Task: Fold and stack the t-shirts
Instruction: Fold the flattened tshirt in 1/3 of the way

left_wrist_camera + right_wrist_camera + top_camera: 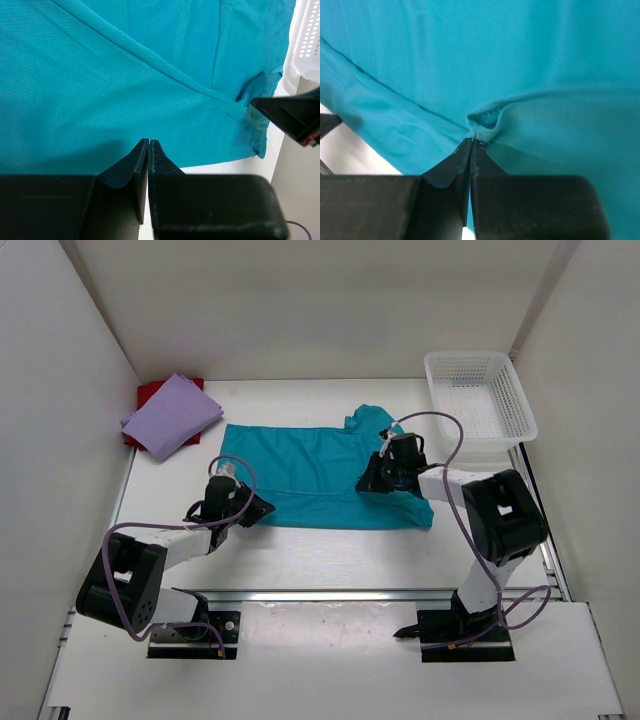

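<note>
The teal t-shirt [310, 465] lies spread across the middle of the table, a fold line running across it [165, 65]. My left gripper [258, 508] sits at its near left corner, jaws shut and empty just above the cloth near the hem [149, 142]. On the shirt's right side my right gripper [368, 483] is shut on a small puckered pinch of teal cloth [472, 140]. The lavender t-shirt [172, 415] lies folded at the back left, on top of the red t-shirt [150, 392], of which only edges show.
A white mesh basket [521, 405] stands at the back right, close to the teal shirt's collar end. White walls enclose the table on the left, back and right. Purple cables loop from both arms.
</note>
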`<state>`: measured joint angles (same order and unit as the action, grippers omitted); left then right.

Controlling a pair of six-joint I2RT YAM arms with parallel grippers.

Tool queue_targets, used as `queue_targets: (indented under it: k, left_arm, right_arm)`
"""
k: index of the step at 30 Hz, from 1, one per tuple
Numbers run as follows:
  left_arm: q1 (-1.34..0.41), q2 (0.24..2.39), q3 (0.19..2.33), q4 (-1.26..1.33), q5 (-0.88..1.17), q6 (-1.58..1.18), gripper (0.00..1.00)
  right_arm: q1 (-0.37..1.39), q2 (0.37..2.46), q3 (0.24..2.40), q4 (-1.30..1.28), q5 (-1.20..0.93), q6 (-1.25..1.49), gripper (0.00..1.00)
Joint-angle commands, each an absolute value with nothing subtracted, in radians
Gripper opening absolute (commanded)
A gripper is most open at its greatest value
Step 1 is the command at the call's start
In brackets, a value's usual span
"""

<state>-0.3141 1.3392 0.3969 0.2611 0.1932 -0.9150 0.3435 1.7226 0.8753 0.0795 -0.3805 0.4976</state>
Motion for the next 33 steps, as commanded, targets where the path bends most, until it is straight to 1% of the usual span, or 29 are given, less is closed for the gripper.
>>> queue_targets:
  k: [1, 7, 11, 12, 14, 15, 17, 19, 21, 22, 25, 27, 30, 32, 33]
  left_arm:
    - [-0.304, 1.315, 0.371, 0.272, 0.181, -0.91, 0.16]
    - [-0.259, 1.283, 0.368, 0.236, 0.161, -0.877, 0.16]
    - [-0.169, 1.252, 0.362, 0.223, 0.161, -0.874, 0.16]
    - [-0.154, 1.252, 0.354, 0.224, 0.16, -0.879, 0.16]
    - [-0.054, 1.253, 0.318, 0.244, 0.222, -0.911, 0.15]
    - [-0.004, 1.256, 0.301, 0.277, 0.273, -0.942, 0.15]
    - [0.079, 1.259, 0.243, 0.317, 0.302, -0.965, 0.14]
    - [0.103, 1.243, 0.23, 0.305, 0.281, -0.963, 0.14]
    - [0.12, 1.203, 0.21, 0.302, 0.241, -0.983, 0.14]
    - [0.127, 1.197, 0.201, 0.31, 0.242, -0.988, 0.13]
    - [0.179, 1.183, 0.184, 0.292, 0.21, -0.992, 0.13]
    - [0.216, 1.193, 0.172, 0.313, 0.242, -1.015, 0.14]
    - [0.204, 1.184, 0.179, 0.327, 0.274, -1.031, 0.12]
    - [0.141, 1.132, 0.215, 0.255, 0.236, -0.988, 0.12]
    - [0.08, 1.087, 0.234, 0.242, 0.191, -0.976, 0.12]
  right_arm:
    - [0.333, 1.79, 0.966, 0.138, -0.409, 0.494, 0.0]
    - [0.322, 1.848, 1.025, 0.129, -0.413, 0.489, 0.0]
    - [0.321, 1.868, 1.065, 0.061, -0.417, 0.459, 0.0]
    - [0.321, 1.855, 1.065, 0.058, -0.428, 0.456, 0.0]
    - [0.318, 1.787, 1.048, 0.051, -0.419, 0.454, 0.01]
    - [0.311, 1.745, 1.043, 0.035, -0.396, 0.436, 0.02]
    - [0.305, 1.689, 1.023, 0.025, -0.39, 0.42, 0.06]
    - [0.292, 1.646, 0.997, 0.015, -0.402, 0.417, 0.1]
    - [0.291, 1.597, 0.928, 0.035, -0.405, 0.426, 0.12]
    - [0.288, 1.589, 0.914, 0.044, -0.402, 0.422, 0.1]
    - [0.294, 1.575, 0.833, 0.061, -0.433, 0.436, 0.0]
    - [0.311, 1.539, 0.752, 0.089, -0.405, 0.443, 0.0]
    - [0.319, 1.502, 0.671, 0.092, -0.371, 0.442, 0.0]
    - [0.319, 1.503, 0.655, 0.064, -0.357, 0.428, 0.0]
    - [0.319, 1.509, 0.643, 0.051, -0.342, 0.422, 0.0]
